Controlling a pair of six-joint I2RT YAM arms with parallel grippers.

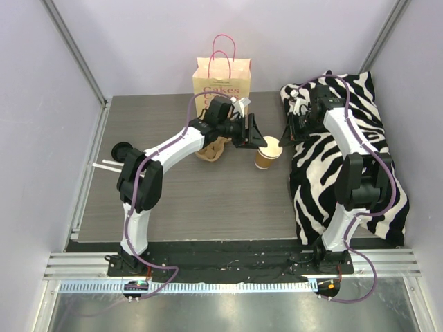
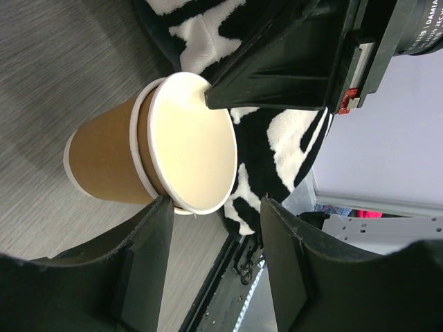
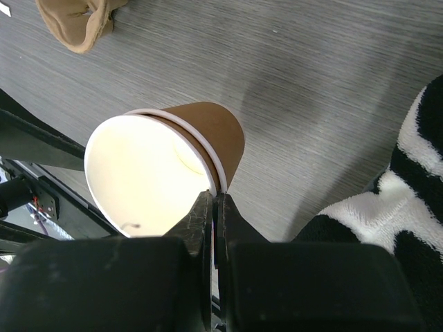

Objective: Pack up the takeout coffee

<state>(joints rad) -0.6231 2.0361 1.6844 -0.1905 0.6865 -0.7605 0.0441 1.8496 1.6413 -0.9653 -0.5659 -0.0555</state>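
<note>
Right jaws: the right gripper [image 3: 216, 202] is pinched tight on the rim wall of the cup [image 3: 160, 173], one finger seemingly inside the mouth and one outside
Left jaws: the left gripper [image 2: 216, 216] is spread wide and holds nothing; the cup's mouth sits just at its opening, close to one finger
Cup: brown paper, empty, no lid; two white rims show one behind the other, so likely two cups nested; it is above the table [image 1: 208, 200] between the two grippers, just beside the zebra blanket [image 1: 360, 159]
Bag: the paper bag [image 1: 223, 77] stands upright at the table's far edge, apart from the cup
Step, as I judge: the right steadies the cup by its rim so the left can take the body
Doing it well: left fingers go around the brown wall below the rims and close softly, since paper dents; the right lets go only once the left has it; mouth up on the way to the bag
Hard to tell: whether the cup's base rests on the table or is lifted; the bag's mouth is partly behind the left arm; the tan piece [image 1: 211, 149] near the bag may be a carrier, I cannot say
</note>
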